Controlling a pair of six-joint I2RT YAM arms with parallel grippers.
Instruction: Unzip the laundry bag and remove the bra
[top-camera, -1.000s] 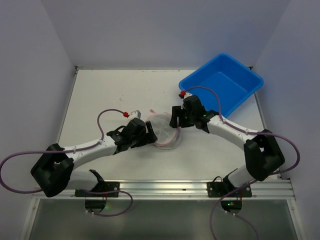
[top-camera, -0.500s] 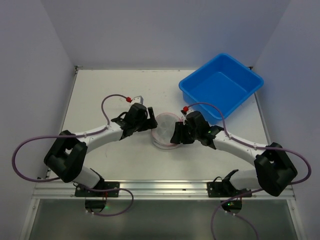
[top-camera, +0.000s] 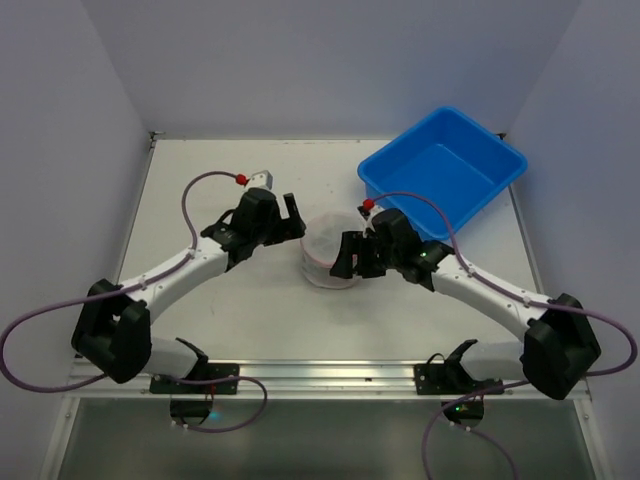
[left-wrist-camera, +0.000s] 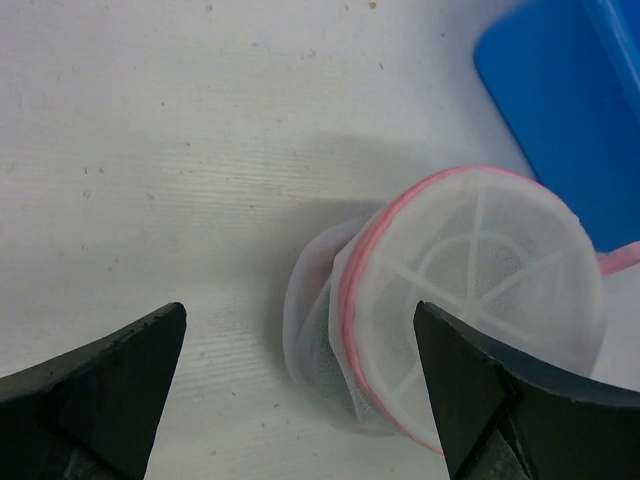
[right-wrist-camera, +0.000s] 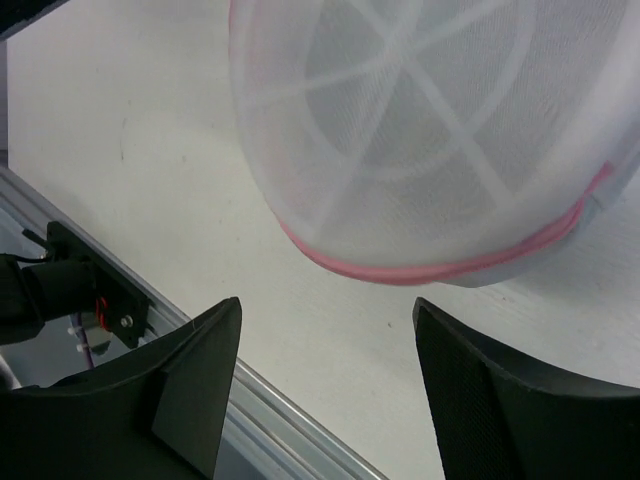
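The blue bin (top-camera: 445, 175) at the far right corner of the worktop (top-camera: 200, 300) shows whole from above, but the left wrist view catches only one corner of it. The right wrist view cuts off the top of the laundry bag (top-camera: 328, 250). Through the mesh only white ribs show. What is inside cannot be made out, and no zipper pull is clear in any view.

A second ago the bag lay flatter and nearer the arm bases, with a hand close on either side. Now it sits slightly farther back and stands taller. The left hand (top-camera: 293, 217) has drawn back to the bag's far left. The right hand (top-camera: 343, 256) has shifted slightly toward the arm bases, still at the bag's right side. The bin has not moved.

The bag rests mid-worktop, between the two hands and near the bin. It is a round white mesh drum with a pink band around its rim, tilted so one spoked face turns up.

Both hands are open with nothing between their fingers. The left is clear of the bag. The right is just beside it, and whether it touches cannot be told.
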